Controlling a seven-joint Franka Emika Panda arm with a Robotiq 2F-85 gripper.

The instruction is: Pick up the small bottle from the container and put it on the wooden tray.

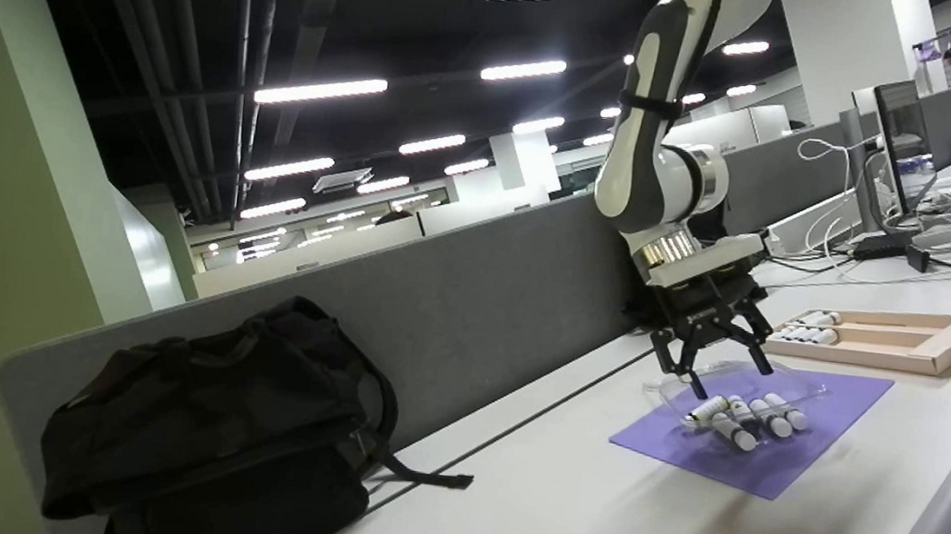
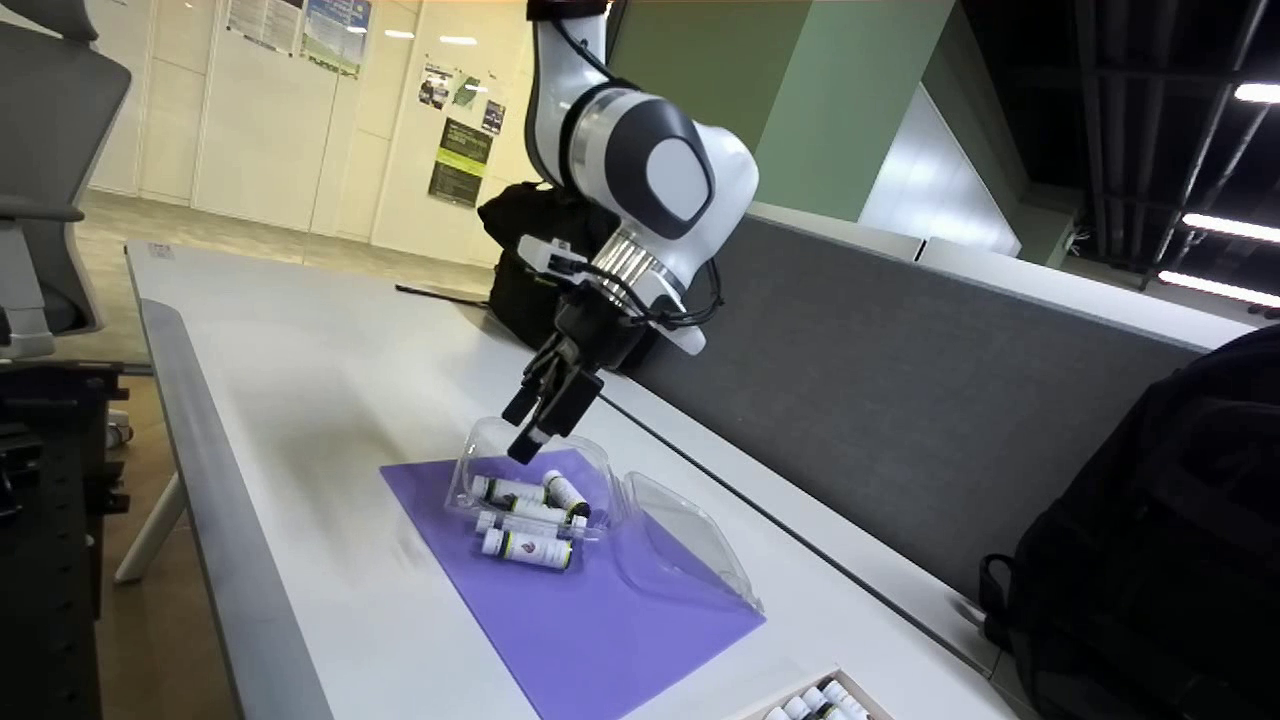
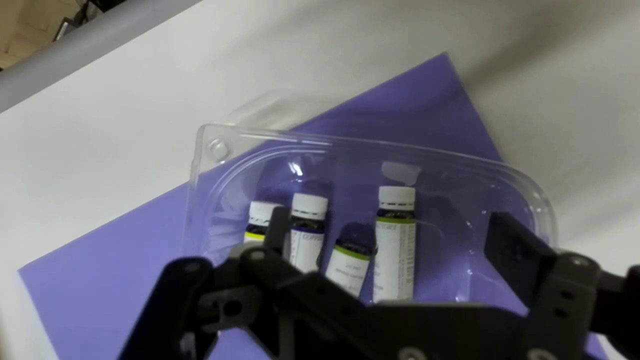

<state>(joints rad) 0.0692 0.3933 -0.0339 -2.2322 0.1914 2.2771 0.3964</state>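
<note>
Closest of all, my claw [image 3: 391, 237] hangs spread wide, holding nothing, presumably to straddle the small white-capped bottle [image 3: 395, 257] showing within its span. That lies with four others [image 2: 530, 549] in the clear plastic clamshell [image 3: 455, 200], whose lid [image 2: 690, 545] lies aside, I judge so I can reach down. Beneath is a purple mat [image 2: 590, 640]; farther off, the wooden tray [image 1: 859, 357] holds capped bottles [image 1: 812, 336] at one end, so mine likely belongs alongside.

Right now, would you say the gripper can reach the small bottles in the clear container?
Probably yes: the gripper hangs open above the clear container, whose lid is open, though the small bottles lie close together, which may hinder a grip.
</note>
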